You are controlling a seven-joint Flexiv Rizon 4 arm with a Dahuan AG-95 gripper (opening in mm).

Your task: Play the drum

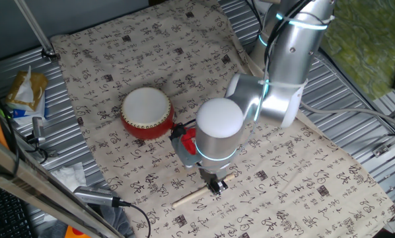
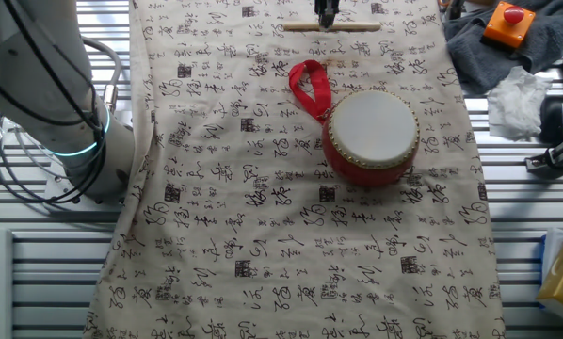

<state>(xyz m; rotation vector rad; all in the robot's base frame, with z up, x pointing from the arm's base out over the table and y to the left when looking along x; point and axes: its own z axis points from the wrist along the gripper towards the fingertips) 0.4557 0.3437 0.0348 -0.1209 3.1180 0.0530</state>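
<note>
A: From one fixed view, where is the small round drum with the red barrel body and flat white skin head [image 1: 146, 112]?

B: It sits upright on the cream cloth printed with black calligraphy [image 1: 118, 59], left of the arm's silver wrist. A bit of its red ribbon [image 1: 186, 135] shows beside the wrist, partly hidden by it.

A: And the two-finger gripper [image 1: 216, 185]?

B: It points down at the cloth, right at the thin pale wooden stick [image 1: 202, 192], which lies flat and runs out to both sides of the fingertips. The dark fingers look close together around the stick, near its middle.

A: Does it hold the stick?

B: The jaws look narrowed onto it, but the wrist blocks much of the view, so I cannot tell for sure.

A: What does the other fixed view give?

B: The drum [image 2: 371, 135] stands right of centre on the cloth [image 2: 263, 264], white head up, gold studs at the rim. The red ribbon loop [image 2: 309, 87] lies on the cloth, reaching from the drum toward the top edge. There the stick [image 2: 357, 27] lies crosswise, well apart from the drum, with the gripper [image 2: 327, 19] at its middle, mostly cut off by the frame edge
</note>
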